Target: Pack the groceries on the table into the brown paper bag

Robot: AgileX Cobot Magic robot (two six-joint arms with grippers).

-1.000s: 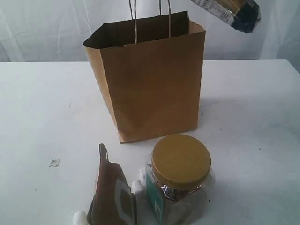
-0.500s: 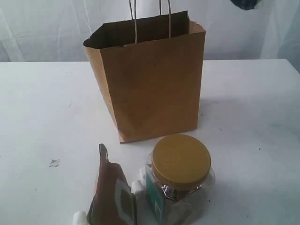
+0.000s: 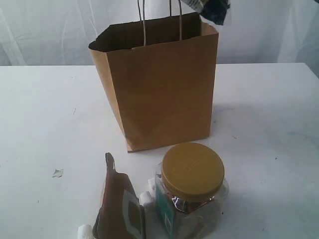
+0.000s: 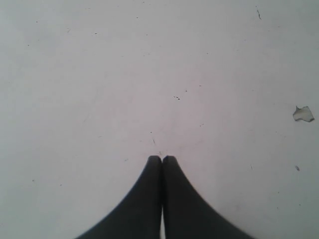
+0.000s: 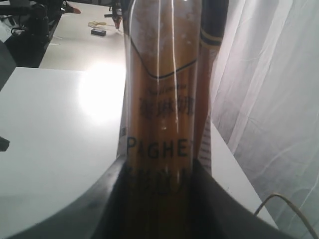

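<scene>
The brown paper bag stands upright and open at the middle of the table. Just above its far right corner hangs the navy end of the spaghetti packet, held from above the frame. In the right wrist view my right gripper is shut on this spaghetti packet, which runs up between the two fingers. In front of the bag stand the clear jar with the mustard lid and the brown-orange pouch. My left gripper is shut and empty over bare tabletop.
Small white cylindrical bits lie by the pouch and jar. A small torn scrap lies on the table at the left, and the left wrist view shows this scrap. A white curtain hangs behind the table.
The spaghetti packet's navy end rose out of the top of the exterior view, then came back lower and further left, now over the bag's far right corner. Nothing else moved.
</scene>
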